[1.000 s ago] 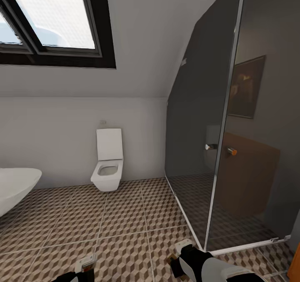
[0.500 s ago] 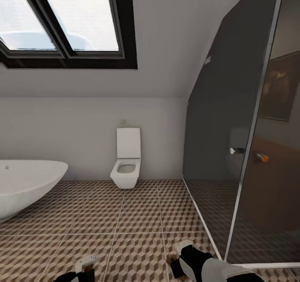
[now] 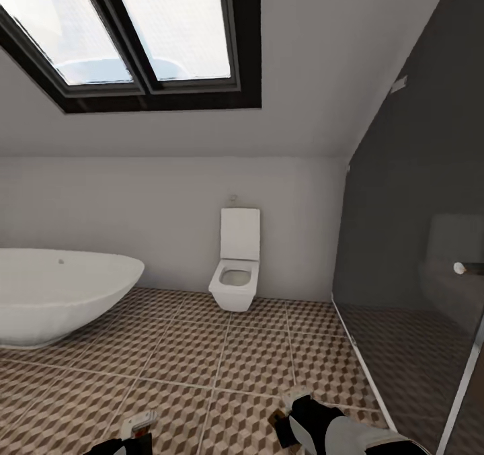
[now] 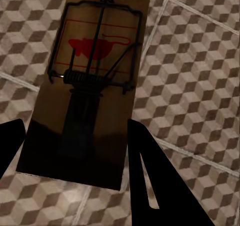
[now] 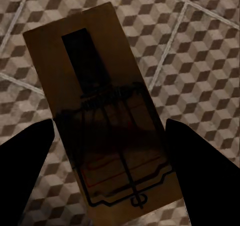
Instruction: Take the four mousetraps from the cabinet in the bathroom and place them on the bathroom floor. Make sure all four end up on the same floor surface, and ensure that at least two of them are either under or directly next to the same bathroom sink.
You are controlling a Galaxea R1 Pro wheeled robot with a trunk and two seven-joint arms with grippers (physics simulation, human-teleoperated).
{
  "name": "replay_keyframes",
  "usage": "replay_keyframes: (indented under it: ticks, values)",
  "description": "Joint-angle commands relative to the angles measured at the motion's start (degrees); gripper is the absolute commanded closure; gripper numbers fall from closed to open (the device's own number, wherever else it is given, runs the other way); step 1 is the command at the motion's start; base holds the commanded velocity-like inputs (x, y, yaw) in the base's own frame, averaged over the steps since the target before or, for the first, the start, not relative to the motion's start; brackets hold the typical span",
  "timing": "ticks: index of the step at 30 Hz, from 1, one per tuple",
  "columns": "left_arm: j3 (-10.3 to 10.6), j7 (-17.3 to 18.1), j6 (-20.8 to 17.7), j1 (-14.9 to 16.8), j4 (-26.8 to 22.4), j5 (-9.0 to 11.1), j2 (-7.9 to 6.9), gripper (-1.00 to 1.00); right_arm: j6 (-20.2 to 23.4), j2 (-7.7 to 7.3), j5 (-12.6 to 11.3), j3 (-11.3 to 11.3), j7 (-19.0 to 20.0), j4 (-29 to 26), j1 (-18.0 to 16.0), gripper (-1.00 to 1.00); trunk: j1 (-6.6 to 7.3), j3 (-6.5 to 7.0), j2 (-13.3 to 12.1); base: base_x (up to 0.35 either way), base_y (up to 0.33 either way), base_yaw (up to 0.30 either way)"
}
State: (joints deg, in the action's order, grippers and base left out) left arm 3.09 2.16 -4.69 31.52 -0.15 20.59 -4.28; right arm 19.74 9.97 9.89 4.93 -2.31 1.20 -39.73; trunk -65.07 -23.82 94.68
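Mousetrap (image 4: 85,85) clamped in left gripper (image 4: 75,146), over bathroom floor (image 3: 222,367). 2nd mousetrap (image 5: 102,116) clamped in right gripper (image 5: 107,136). Head view: toilet (image 3: 235,270) at 12 o'clock, bathtub (image 3: 54,294) at 9, shower glass (image 3: 417,253) at 3.

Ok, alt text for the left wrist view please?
A brown mousetrap with a wire spring and a red mouse print sits between the left gripper's dark fingers, above the cube-patterned bathroom floor.

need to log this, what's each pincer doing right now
Left pincer: shut on a mousetrap.
Right pincer: shut on a second mousetrap.
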Motion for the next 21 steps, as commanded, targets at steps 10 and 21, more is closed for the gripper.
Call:
replay_keyframes:
  ticks: [10, 21]
  values:
    - [0.34, 0.24, -0.23, 0.03, -0.02, 0.33, -0.03, 1.00, -0.09, 0.03, 0.13, 0.43, -0.06, 0.10, -0.08, 1.00, -0.03, -0.07, 0.03, 0.324, 0.071, 0.292]
    - [0.42, 0.43, -0.24, 0.03, -0.20, -0.09, -0.01, 1.00, -0.36, 0.03, 0.10, 0.43, -0.01, 0.03, -0.08, 1.00, -0.03, 0.14, 0.03, 0.324, 0.071, -0.041]
